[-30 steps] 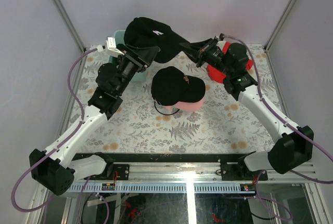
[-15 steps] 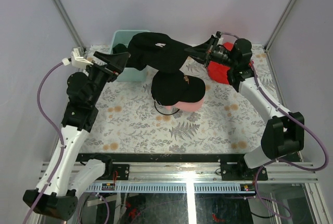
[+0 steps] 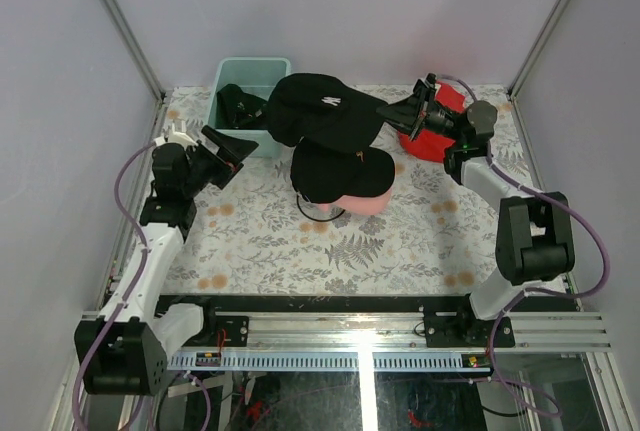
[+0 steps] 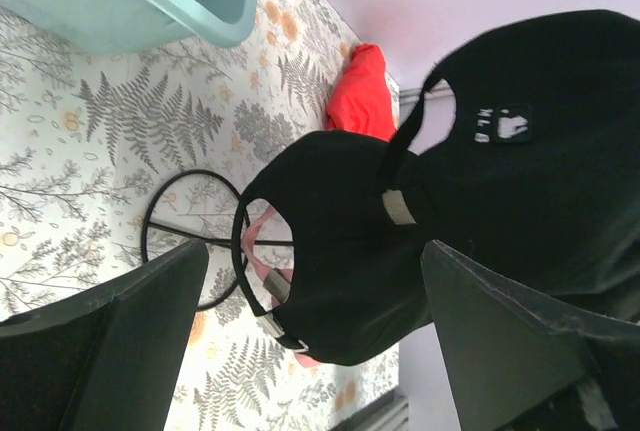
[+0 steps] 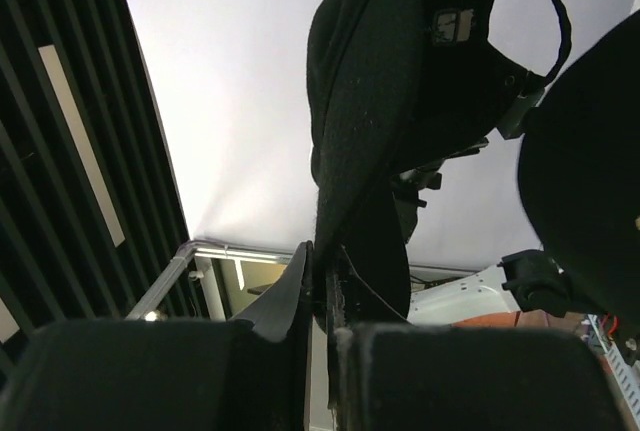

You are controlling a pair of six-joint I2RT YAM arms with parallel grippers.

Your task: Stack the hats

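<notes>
My right gripper (image 3: 398,111) is shut on the brim of a black cap (image 3: 322,111) with a small white logo and holds it in the air, above and just behind the stack. In the right wrist view the brim (image 5: 365,121) runs down between the closed fingers of that gripper (image 5: 328,301). The stack is a black cap (image 3: 340,166) on a light pink cap (image 3: 368,202), resting on a black wire stand (image 3: 312,213). My left gripper (image 3: 228,148) is open and empty, off to the left of the stack. Its view (image 4: 315,246) shows the stacked cap (image 4: 340,261) and the held cap (image 4: 560,181).
A mint-green tub (image 3: 262,69) stands at the back left with another dark cap (image 3: 238,103) inside. A bright red cloth (image 3: 438,137) lies at the back right under my right arm; it also shows in the left wrist view (image 4: 362,99). Frame posts stand at both back corners.
My left gripper has let go of the black cap and pulled back to the left and lower. My right gripper keeps the cap and has brought it down closer to the stack.
</notes>
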